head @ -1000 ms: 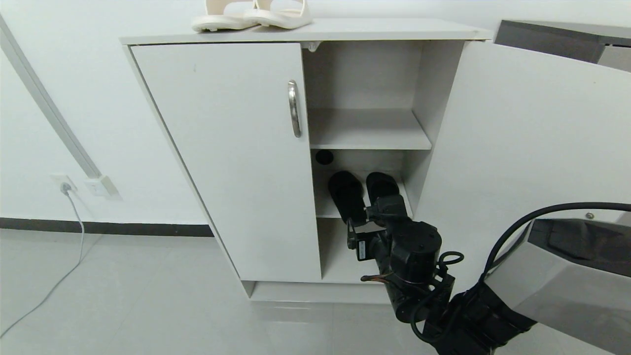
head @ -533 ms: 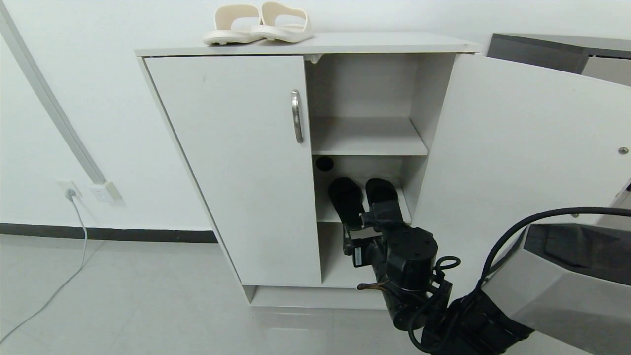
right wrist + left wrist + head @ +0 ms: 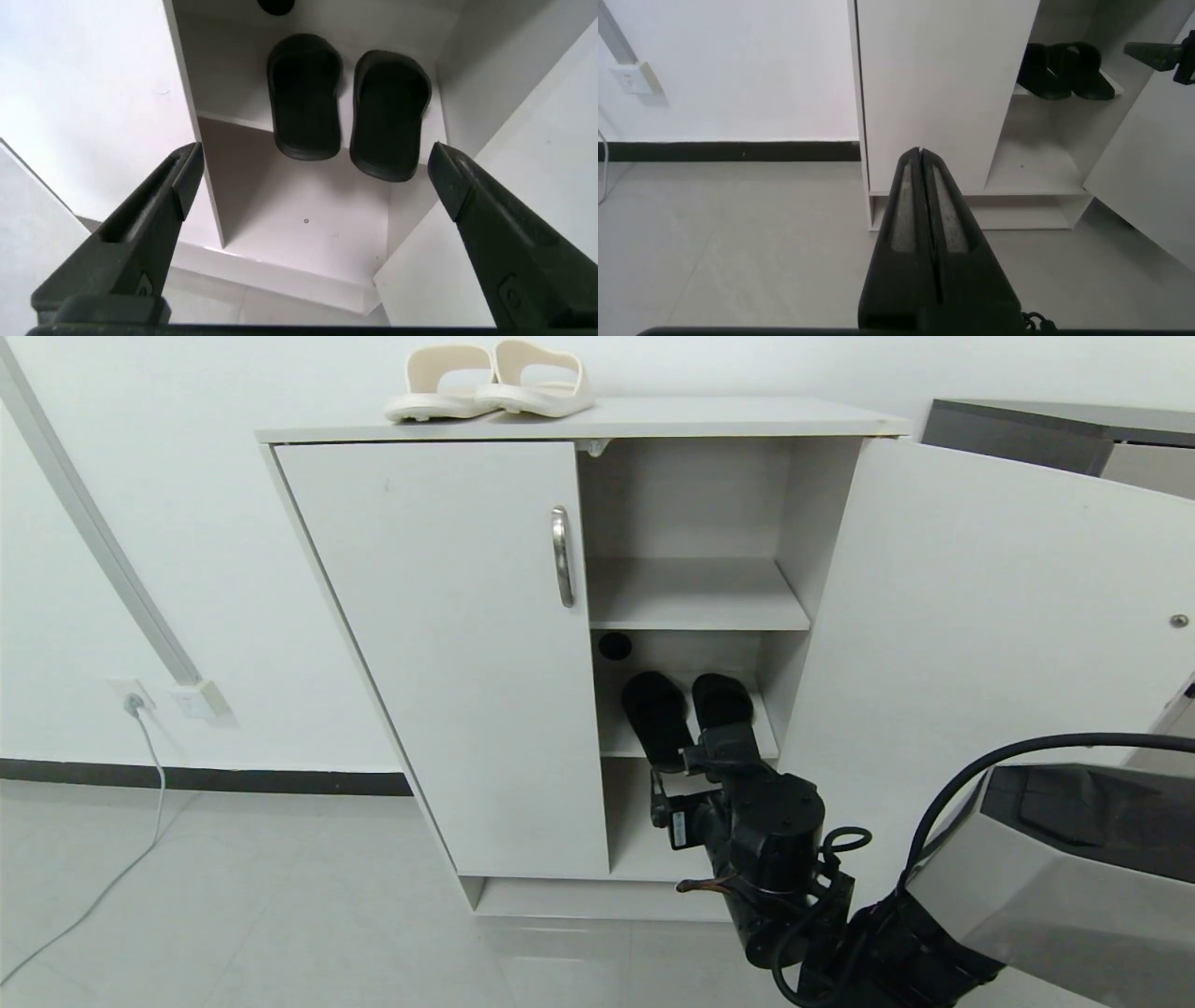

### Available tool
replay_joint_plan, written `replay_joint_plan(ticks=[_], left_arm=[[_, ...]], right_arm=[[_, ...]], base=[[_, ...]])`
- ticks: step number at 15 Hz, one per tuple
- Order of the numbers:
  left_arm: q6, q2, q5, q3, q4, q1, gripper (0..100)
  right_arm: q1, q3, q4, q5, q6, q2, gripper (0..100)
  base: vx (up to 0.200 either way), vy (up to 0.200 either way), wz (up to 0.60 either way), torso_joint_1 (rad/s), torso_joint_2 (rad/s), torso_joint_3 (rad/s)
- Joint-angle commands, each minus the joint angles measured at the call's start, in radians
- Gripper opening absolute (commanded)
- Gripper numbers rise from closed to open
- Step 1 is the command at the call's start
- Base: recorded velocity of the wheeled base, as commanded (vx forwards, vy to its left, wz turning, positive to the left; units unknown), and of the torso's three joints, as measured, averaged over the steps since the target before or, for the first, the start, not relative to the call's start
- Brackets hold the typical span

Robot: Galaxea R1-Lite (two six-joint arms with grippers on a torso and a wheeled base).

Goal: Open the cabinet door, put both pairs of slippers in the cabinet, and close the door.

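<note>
- Head view: a tall white wooden cabinet [image 3: 709,425] stands against the wall. Its left door [image 3: 448,644] is shut and carries a slim metal handle [image 3: 560,555], and its right door [image 3: 980,644] is swung wide open.
- A pair of cream open-toe slippers [image 3: 490,383] lies on the cabinet's top, towards its left end.
- A pair of black rubber slippers [image 3: 653,714] lies side by side on the middle shelf [image 3: 611,737], with the near ends jutting over its front edge. The upper shelf [image 3: 695,597] is above them.
- The black right gripper [image 3: 719,751] hangs just in front of the black slippers, at the shelf's front edge.
- Left wrist view: the left gripper [image 3: 920,201] hovers low over the grey tiled floor [image 3: 738,252], well apart from the cabinet. Its two fingers are pressed flat together and hold nothing.
- The black slippers [image 3: 1064,70] show in the open half of the cabinet, with the right gripper [image 3: 1167,56] near them.
- Right wrist view: the right gripper [image 3: 315,154] has its fingers [image 3: 140,233] spread wide with nothing between them. It points at the black slippers [image 3: 304,98] on their shelf [image 3: 234,84].
</note>
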Motion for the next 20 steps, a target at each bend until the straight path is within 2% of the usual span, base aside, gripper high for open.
replay_joint_plan(ticks=[1, 4, 20], left_arm=[[0.0, 0.001, 0.001, 0.0, 0.0, 0.0, 0], [0.0, 0.001, 0.0, 0.0, 0.0, 0.0, 0], [0.0, 0.001, 0.0, 0.0, 0.0, 0.0, 0]], right_arm=[[-0.001, -0.002, -0.001, -0.001, -0.001, 0.005, 100], [-0.001, -0.003, 0.0, -0.001, -0.003, 0.01, 100], [-0.007, 0.036, -0.015, 0.031, -0.017, 0.017, 100]], base=[[0.0, 0.0, 0.0, 0.0, 0.0, 0.0], [0.0, 0.0, 0.0, 0.0, 0.0, 0.0], [0.0, 0.2, 0.0, 0.002, 0.0, 0.003]])
